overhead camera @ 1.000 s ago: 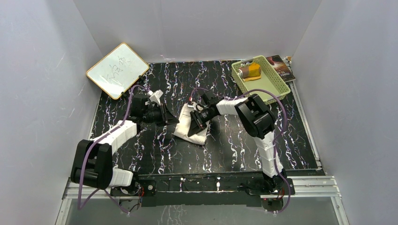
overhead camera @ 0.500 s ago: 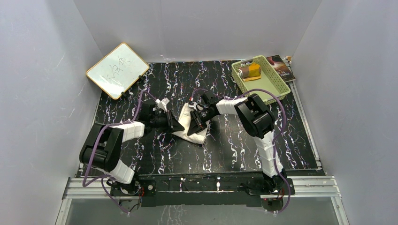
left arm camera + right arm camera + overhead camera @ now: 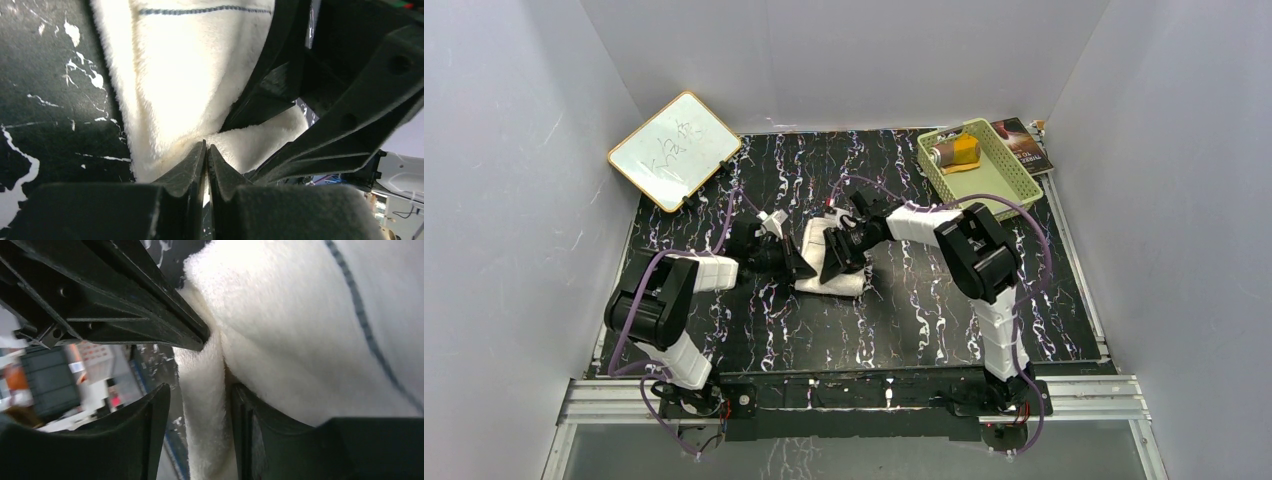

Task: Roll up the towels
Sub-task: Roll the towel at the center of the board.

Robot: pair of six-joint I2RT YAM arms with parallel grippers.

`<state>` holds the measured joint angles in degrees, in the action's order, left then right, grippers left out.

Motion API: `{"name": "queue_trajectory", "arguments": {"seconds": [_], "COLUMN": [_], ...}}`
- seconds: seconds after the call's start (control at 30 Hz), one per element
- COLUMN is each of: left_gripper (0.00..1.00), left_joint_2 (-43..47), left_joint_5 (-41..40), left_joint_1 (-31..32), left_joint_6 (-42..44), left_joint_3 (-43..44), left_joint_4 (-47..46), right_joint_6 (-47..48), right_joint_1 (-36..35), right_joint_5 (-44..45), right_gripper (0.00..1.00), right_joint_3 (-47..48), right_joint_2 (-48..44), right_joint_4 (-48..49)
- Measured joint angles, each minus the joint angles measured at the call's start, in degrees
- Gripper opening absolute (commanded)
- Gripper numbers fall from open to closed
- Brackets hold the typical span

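Item 1: cream towel (image 3: 840, 283), surface (image 3: 924, 320) centre. Judged soft, light, limp; take by edge. Now: left fingers (image 3: 186, 172) clamped on 9 o'clock edge; right fingers (image 3: 155, 435) apart, straddling fold.

Bright, even light; wrist views softly blurred.

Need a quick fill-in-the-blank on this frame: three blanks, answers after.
1. The rolled orange-yellow and brown towel lies in the pale green plastic ___.
2. The right gripper stands ___ around a fold of the fluffy cream-white towel.
3. The wood-framed white board sits at the black marbled table's far ___ corner.
Missing: basket; open; left.
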<state>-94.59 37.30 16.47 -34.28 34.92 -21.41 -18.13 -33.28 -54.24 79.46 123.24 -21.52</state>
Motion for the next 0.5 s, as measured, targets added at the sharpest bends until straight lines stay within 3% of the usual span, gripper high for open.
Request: {"name": "queue_trajectory", "arguments": {"seconds": [0.37, 0.5], "left_gripper": [0.05, 0.05], "left_joint_2": [-2.3, -2.4], "left_joint_5": [0.0, 0.0], "left_joint_1": [0.0, 0.0], "left_joint_6": [1.1, 1.2], "left_joint_3": [0.0, 0.0], "left_joint_4": [-4.2, -4.4], "right_joint_6": [8.5, 12.1], "right_joint_1": [-3.2, -4.5], "right_joint_5": [26.8, 31.4], "right_gripper": [0.51, 0.51], "right_joint_3": [-0.1, -3.3], "right_joint_2": [-9.6, -14.9], "right_joint_4": [-1.4, 0.9]}}
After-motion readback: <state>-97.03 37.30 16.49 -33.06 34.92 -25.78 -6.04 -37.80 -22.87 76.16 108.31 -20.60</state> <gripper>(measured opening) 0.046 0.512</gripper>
